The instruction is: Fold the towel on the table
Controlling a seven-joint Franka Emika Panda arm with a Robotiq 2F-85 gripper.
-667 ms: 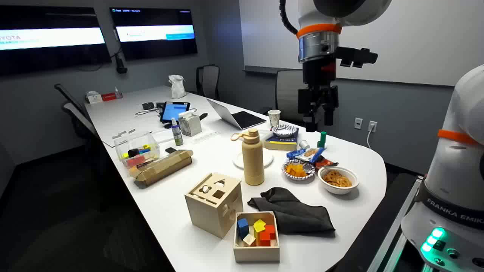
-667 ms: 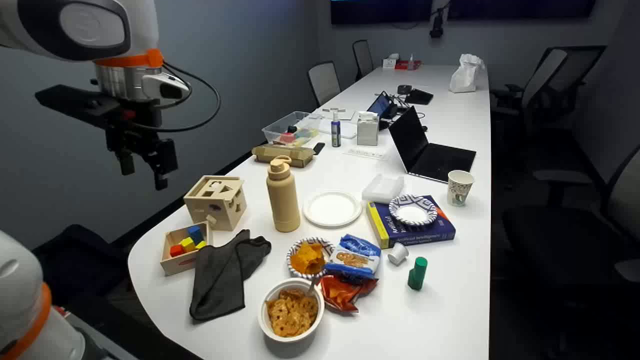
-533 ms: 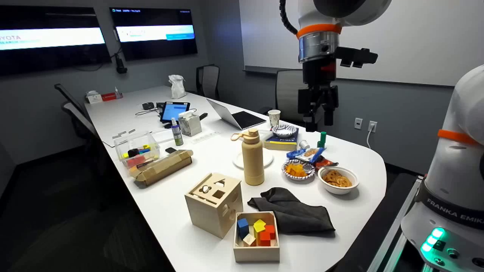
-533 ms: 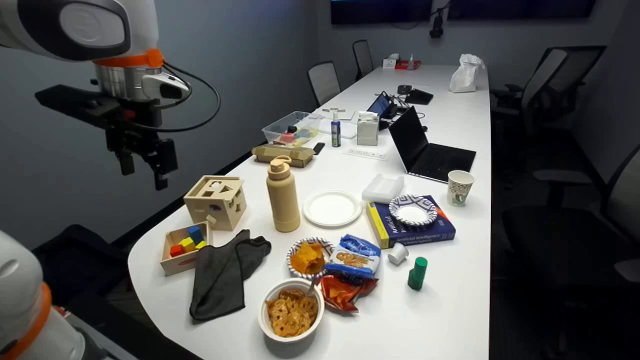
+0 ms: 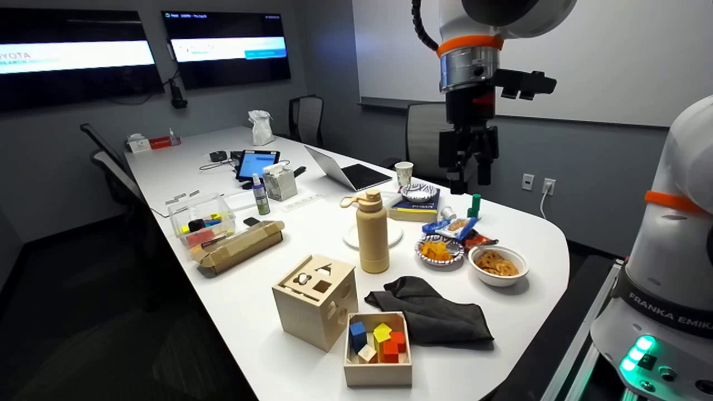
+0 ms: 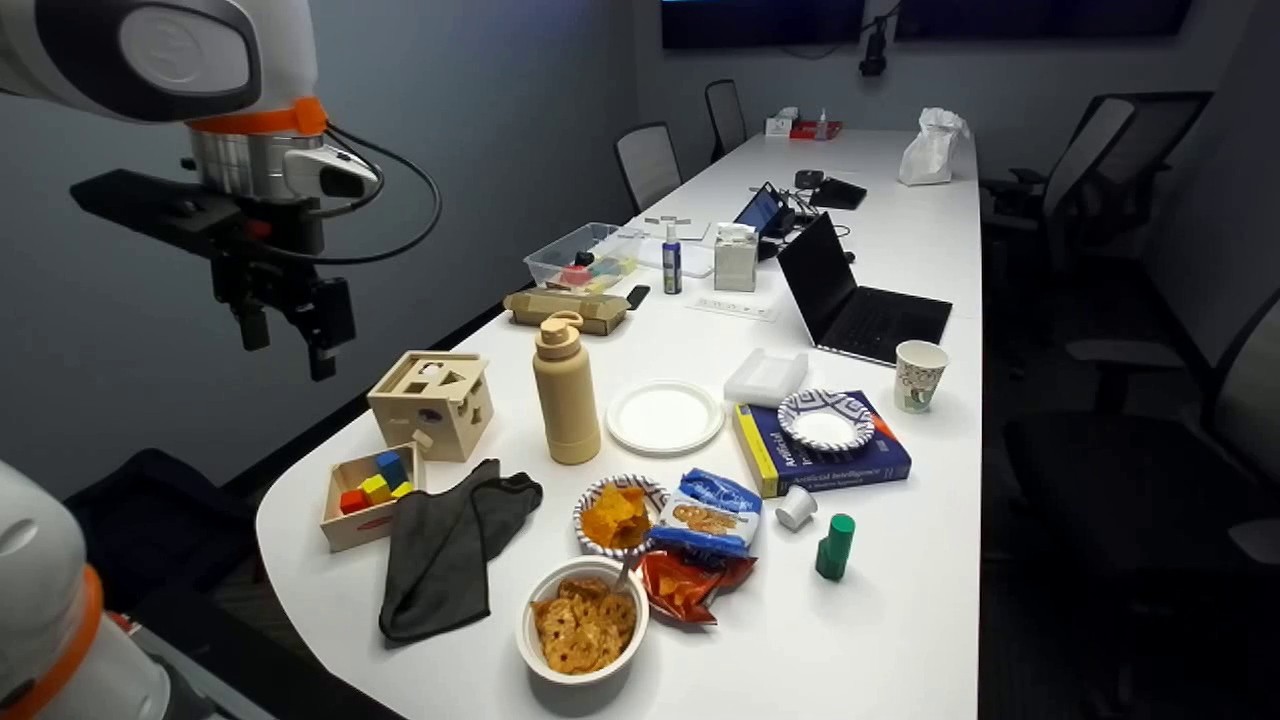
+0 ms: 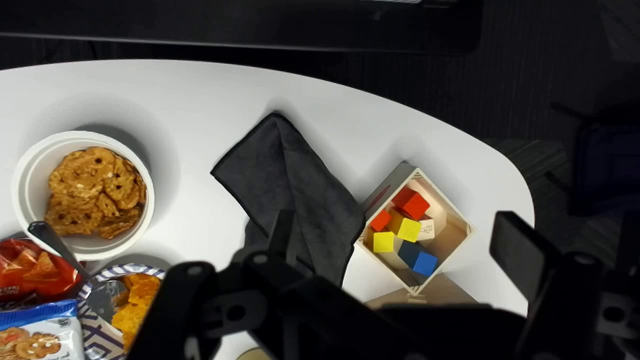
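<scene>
A dark grey towel [image 6: 440, 560] lies near the rounded end of a white table [image 6: 800, 650], longer than it is wide, with a crease running lengthwise. In an exterior view, its long axis slants from upper left to lower right, and the broad end [image 5: 478, 328], straight-edged, points toward the table edge on the side of the robot's base [image 5: 682, 345]. The rumpled end [image 6: 508, 495], in an exterior view where the axis climbs from lower left to upper right, splits into two tips and points roughly toward a tan bottle [image 6: 567, 400].

The gripper [image 5: 471, 183] hangs above the table, well apart from the towel, pointing down, its two fingers spread wide. In the wrist view the broad end faces upper left and the axis drops toward lower right, where the gripper hides part of the cloth.

Along one long side, a wooden tray [image 5: 379, 376] holds coloured blocks [image 5: 382, 334]; whether it touches the towel is hard to tell. A wooden cube [image 5: 309, 314] with cut-out holes stands beside the tray. Off the other long side, near but apart, sits a white bowl [image 5: 501, 280] of brown snacks [image 5: 494, 264].
</scene>
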